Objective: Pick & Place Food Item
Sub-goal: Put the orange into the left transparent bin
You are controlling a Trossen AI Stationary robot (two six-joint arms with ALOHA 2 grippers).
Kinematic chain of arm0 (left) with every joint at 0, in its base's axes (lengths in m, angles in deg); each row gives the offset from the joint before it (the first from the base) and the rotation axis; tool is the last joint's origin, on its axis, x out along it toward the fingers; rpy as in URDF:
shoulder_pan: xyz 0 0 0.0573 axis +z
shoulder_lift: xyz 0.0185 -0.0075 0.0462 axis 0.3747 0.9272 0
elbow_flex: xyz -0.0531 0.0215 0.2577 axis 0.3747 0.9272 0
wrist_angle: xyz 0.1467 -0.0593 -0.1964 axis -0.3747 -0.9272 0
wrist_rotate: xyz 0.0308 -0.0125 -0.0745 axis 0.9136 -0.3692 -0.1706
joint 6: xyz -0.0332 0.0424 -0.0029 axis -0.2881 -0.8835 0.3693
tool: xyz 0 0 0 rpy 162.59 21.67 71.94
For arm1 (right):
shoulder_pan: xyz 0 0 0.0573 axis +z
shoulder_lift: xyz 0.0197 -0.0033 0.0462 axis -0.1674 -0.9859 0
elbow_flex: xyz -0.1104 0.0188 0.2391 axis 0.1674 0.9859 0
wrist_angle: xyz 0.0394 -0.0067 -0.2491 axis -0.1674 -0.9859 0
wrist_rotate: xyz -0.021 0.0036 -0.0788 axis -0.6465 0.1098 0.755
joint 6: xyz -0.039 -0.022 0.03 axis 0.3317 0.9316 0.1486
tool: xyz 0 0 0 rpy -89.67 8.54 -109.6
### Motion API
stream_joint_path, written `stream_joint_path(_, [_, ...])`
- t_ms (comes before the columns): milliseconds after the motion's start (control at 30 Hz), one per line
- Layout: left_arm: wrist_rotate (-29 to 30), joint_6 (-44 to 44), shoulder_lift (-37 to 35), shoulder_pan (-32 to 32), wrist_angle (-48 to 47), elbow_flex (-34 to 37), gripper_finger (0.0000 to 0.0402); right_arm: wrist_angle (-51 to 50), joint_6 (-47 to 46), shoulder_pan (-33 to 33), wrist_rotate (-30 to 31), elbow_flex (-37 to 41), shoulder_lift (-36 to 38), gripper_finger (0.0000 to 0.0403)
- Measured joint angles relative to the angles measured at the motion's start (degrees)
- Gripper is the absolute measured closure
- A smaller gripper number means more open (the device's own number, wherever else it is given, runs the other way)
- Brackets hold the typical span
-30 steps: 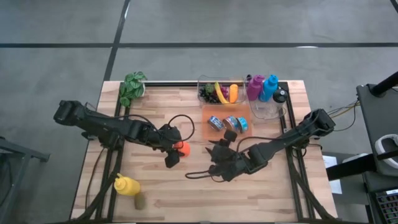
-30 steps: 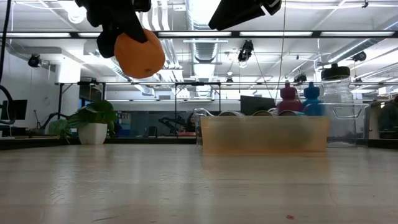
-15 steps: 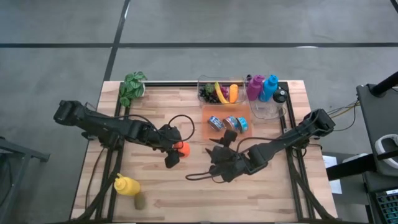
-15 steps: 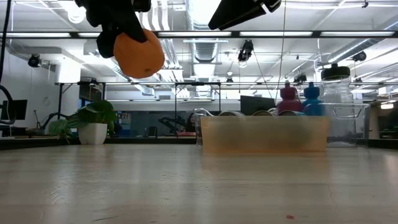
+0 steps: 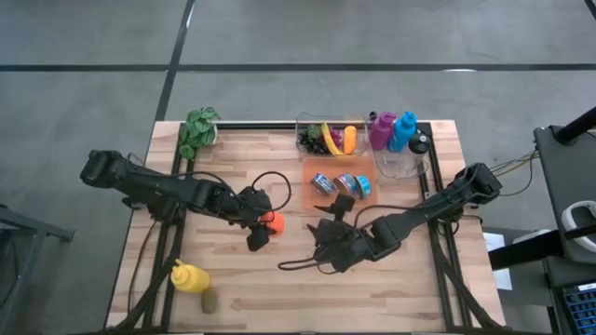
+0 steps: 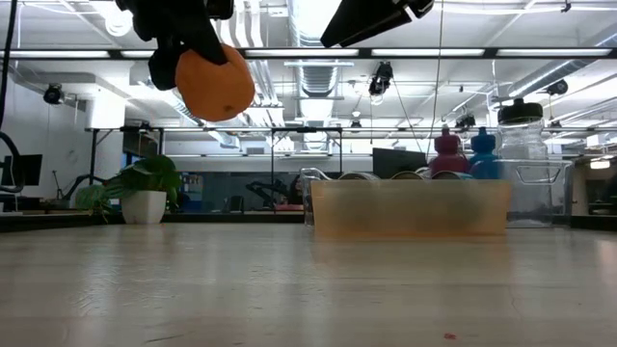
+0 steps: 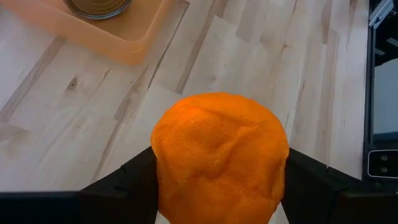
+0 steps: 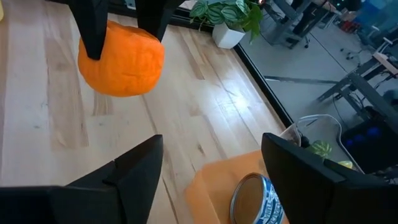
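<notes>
An orange (image 5: 272, 221) hangs above the middle of the wooden table (image 5: 242, 279), with my left gripper (image 5: 261, 220) shut on it. The low view shows the orange (image 6: 214, 82) well clear of the tabletop. My right gripper (image 8: 211, 180) stands open to the right of the orange, above the table beside the orange tray (image 5: 321, 197). Nothing is between its fingers. It looks across at the orange (image 8: 121, 59) and at the left arm's two fingers. My left gripper pinches the orange by two opposite sides (image 7: 163, 163) between its two fingers (image 7: 124, 186). The fingers slant down at it from the table's left. The orange is lifted clear of the table and bulges out past the fingertips.
The orange tray holds several tins (image 5: 340, 183). Behind it stands a clear bin (image 5: 326, 138) of fruit, with bottles (image 5: 393, 130) and a clear jar (image 5: 402, 160) to its right. A potted plant (image 5: 197, 130) is at the far left. A yellow bottle (image 5: 189, 277) lies near the front left.
My right gripper has spread its fingers wider while staying where it was. My left gripper and the orange have kept still.
</notes>
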State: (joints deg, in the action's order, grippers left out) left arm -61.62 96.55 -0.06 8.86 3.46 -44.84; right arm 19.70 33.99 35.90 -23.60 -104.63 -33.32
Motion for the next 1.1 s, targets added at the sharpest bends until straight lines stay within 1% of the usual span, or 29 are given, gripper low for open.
stream_joint_path(133, [0.0, 0.2, 0.0, 0.0, 0.0, 0.0, 0.0154, 0.0, 0.0, 0.0, 0.0, 0.0, 0.0, 0.0119])
stream_joint_path(267, [0.0, 0.4, 0.0, 0.0, 0.1, 0.0, 0.0150, 0.0, -0.3, 0.0, 0.0, 0.0, 0.0, 0.0102])
stream_joint_path(500, [0.0, 0.4, 0.0, 0.0, 0.2, 0.0, 0.0154, 0.0, -0.2, 0.0, 0.0, 0.0, 0.0, 0.0086])
stream_joint_path(800, [0.0, 0.4, 0.0, 0.2, 0.4, 0.0, 0.0150, 0.0, -0.3, 0.0, 0.1, 0.0, 0.0, 0.0081])
stream_joint_path(933, [0.0, 0.4, 0.0, 0.2, 0.4, 0.0, 0.0155, 0.1, -0.3, 0.0, 0.1, 0.0, 0.0, 0.0087])
stream_joint_path(1100, [0.0, 0.4, 0.0, 0.2, 0.4, 0.0, 0.0149, 0.1, -0.4, 0.0, 0.1, -0.1, 0.0, 0.0094])
